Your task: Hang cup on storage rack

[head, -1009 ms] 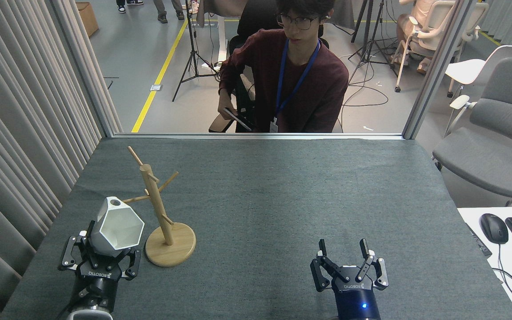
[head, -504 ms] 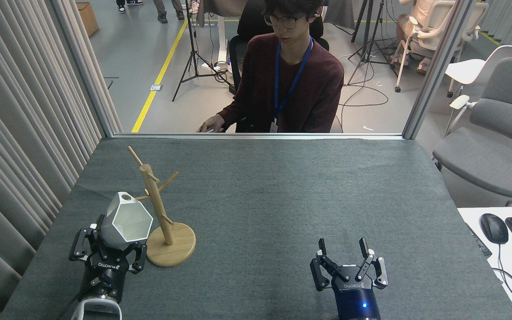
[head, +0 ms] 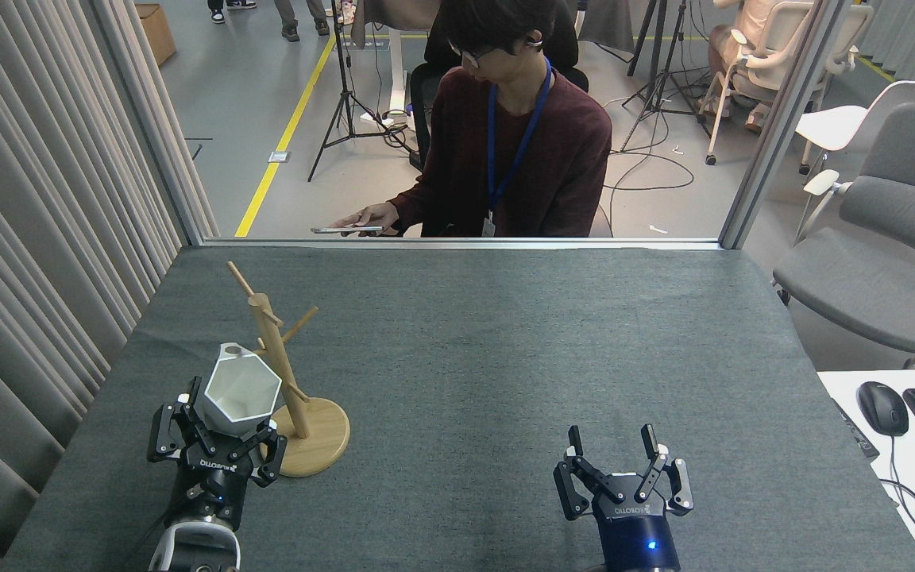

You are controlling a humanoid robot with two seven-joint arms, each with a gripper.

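Table (head: 505, 357), large, covered in dark grey felt, carried everything. Person in a maroon sweater (head: 517, 135) sat behind its far edge, now head down over a phone held flat; a second ago the phone was low by the lap.

Light wooden mug-tree storage rack (head: 283, 373) with slanted post, thin pegs and round disc base stood at the left of the table, same spot as in both earlier frames.

Left gripper (head: 218, 445) was clamped around the lower body of the small white faceted hexagonal cup (head: 241, 391), fingers partly closed on it. Over the last second the gripper carried the cup right and toward the rack: it had been clear of the post, and was now against or just in front of it, rim tab with round hole sitting right at the post near the low left peg. Whether the peg had entered the hole could not be told. Judged: final approach of the hang step, hole still needing lining up.

Right gripper (head: 615, 457) stayed put, fingers spread wide, holding nothing.
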